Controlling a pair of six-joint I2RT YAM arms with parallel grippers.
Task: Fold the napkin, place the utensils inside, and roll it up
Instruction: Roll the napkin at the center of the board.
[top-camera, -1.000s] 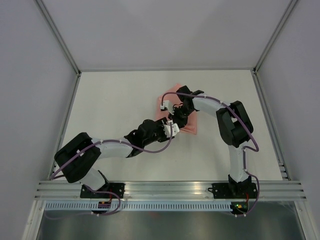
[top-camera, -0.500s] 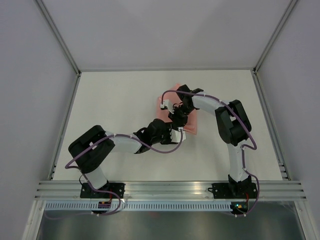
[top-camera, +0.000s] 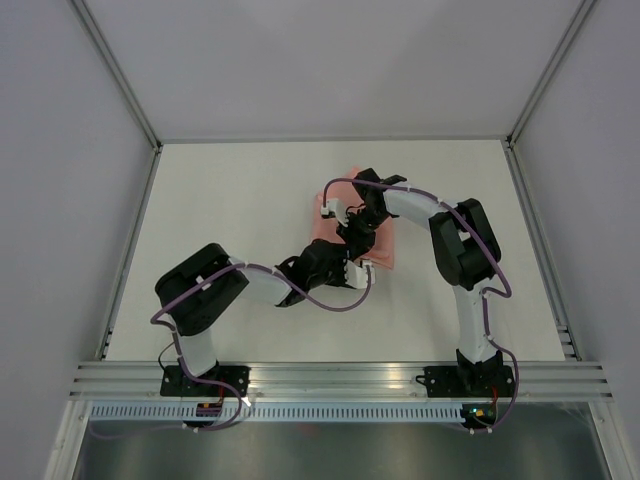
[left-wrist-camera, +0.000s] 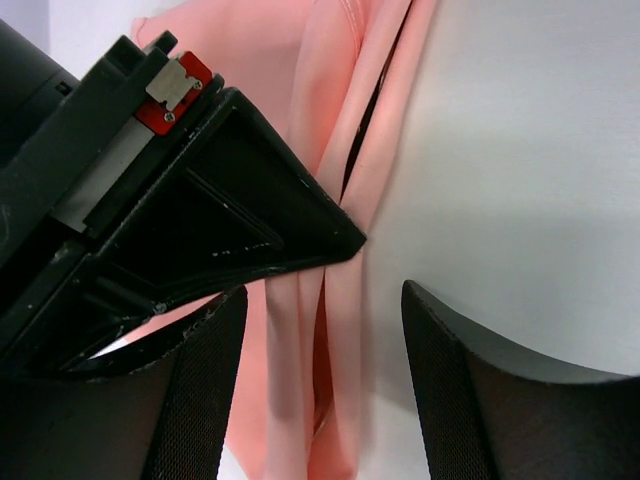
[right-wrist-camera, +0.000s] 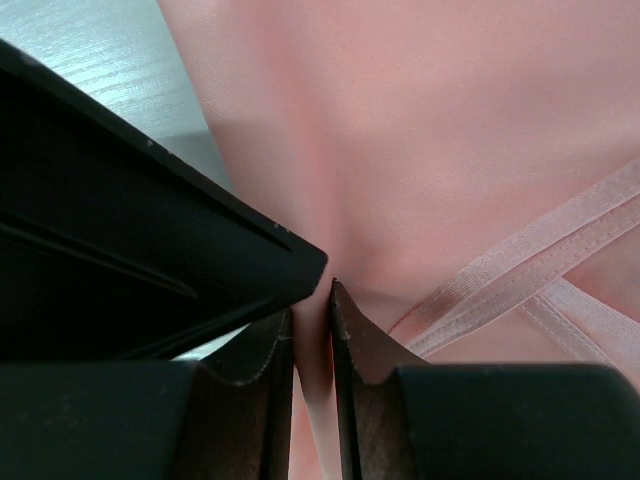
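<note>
The pale pink napkin (top-camera: 384, 252) lies bunched into long folds at the table's middle, mostly under both grippers. My right gripper (top-camera: 352, 232) is shut on a raised fold of the napkin (right-wrist-camera: 400, 130), pinched between its fingertips (right-wrist-camera: 312, 320). My left gripper (top-camera: 357, 258) is open, its jaws (left-wrist-camera: 325, 390) standing on either side of the napkin's folded edge (left-wrist-camera: 345, 300) without closing on it. A black finger (left-wrist-camera: 250, 210) of the other gripper crosses just above. A thin dark line shows inside one fold; I cannot tell whether it is a utensil. No utensil shows plainly.
The white table (top-camera: 230, 200) is bounded by grey walls and a metal rail (top-camera: 340, 375) at the near edge. Purple cables (top-camera: 420, 200) loop along both arms. The napkin's hemmed edges (right-wrist-camera: 540, 250) cross to the right of my right fingers.
My left arm has folded in, its elbow swinging right, and its gripper has slid slightly right and nearer along the napkin's edge. My right gripper has stayed nearly in place on the napkin.
</note>
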